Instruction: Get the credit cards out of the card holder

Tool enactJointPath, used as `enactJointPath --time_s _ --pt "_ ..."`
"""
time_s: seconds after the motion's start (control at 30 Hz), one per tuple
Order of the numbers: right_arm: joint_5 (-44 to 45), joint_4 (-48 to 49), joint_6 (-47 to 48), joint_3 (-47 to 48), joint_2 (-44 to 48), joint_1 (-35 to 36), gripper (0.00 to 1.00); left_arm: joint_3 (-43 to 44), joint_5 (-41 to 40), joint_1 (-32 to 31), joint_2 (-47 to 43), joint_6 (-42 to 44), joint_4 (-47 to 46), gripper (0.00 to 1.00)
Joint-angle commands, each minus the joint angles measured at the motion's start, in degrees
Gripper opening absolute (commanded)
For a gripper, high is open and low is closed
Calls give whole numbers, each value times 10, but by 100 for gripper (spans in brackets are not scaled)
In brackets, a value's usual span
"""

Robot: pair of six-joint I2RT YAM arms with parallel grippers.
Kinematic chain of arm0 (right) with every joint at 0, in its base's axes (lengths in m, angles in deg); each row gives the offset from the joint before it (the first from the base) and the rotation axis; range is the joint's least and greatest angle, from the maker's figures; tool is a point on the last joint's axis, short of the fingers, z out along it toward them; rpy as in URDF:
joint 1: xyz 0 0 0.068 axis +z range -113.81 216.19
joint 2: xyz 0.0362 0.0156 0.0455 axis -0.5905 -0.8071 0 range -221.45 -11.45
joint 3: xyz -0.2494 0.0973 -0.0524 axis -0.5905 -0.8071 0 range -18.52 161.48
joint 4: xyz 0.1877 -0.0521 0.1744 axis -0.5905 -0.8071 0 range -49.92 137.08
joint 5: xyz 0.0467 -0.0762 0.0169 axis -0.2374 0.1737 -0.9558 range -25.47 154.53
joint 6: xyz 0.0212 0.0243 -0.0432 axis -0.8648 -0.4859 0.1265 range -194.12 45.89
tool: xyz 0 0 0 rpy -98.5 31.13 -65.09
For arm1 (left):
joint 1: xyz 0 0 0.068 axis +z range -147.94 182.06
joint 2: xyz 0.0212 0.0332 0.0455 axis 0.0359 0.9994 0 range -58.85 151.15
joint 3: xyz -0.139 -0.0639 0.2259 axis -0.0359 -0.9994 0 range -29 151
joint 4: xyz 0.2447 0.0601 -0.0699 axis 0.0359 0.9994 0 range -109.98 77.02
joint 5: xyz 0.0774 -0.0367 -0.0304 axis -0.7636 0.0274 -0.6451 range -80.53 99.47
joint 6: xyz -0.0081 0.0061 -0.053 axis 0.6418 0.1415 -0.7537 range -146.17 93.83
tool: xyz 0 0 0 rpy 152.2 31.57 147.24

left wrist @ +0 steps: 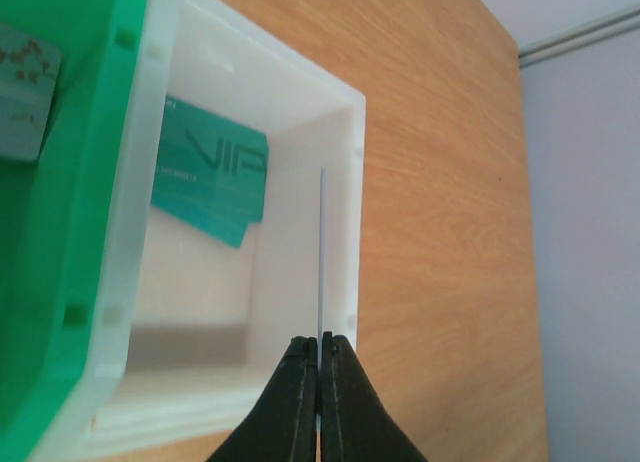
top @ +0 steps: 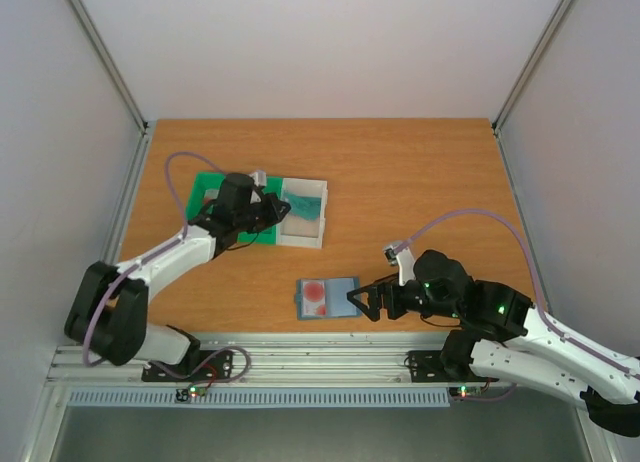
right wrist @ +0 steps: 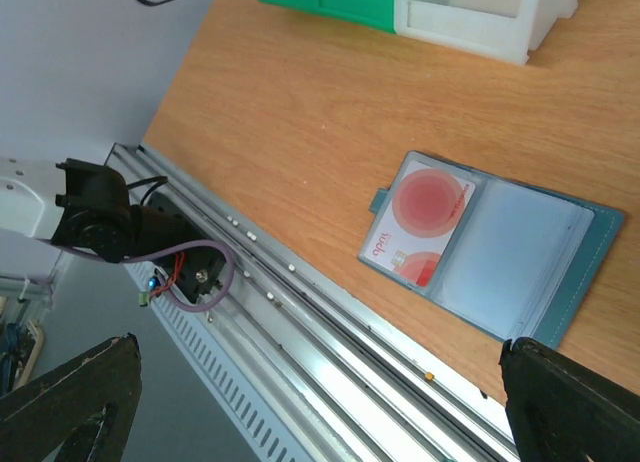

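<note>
Currently mid-deposit. Left pincer (left wrist: 318,347) clamped on a thin pale plastic card (left wrist: 322,252), seen edge-on above the white plastic compartment tray (left wrist: 345,142). A teal rectangular card (left wrist: 210,177) lies inside, ahead-left of the tips. Right pincer (top: 362,304) spread wide, empty. Just ahead of it, the flat blue-grey folding card holder (right wrist: 500,257) lies open on the wooden table (right wrist: 300,112), a pale red-marked card (right wrist: 420,217) in its slot. Next, probably: left releases into the tray; right must pinch that card's edge.
</note>
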Motion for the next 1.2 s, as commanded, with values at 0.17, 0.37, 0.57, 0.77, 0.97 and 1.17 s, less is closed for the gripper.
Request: enactJointPath --time_s 0.17,0.37,0.57,0.77,0.97,1.17 --pt "18 -4 -10 10 -13 2 98 85 13 28 165 15 -90 0" --pt "24 11 -9 8 -33 2 99 119 22 32 237 8 -118 1" --pt "30 15 -5 12 -54 2 98 141 20 32 268 13 -111 5" --pt "43 12 -10 12 -56 2 98 143 32 32 294 10 -121 10" --pt "46 9 -16 12 -53 2 98 147 32 32 295 10 -111 19" --pt "52 -3 -29 8 -46 3 98 160 24 31 283 23 -79 27"
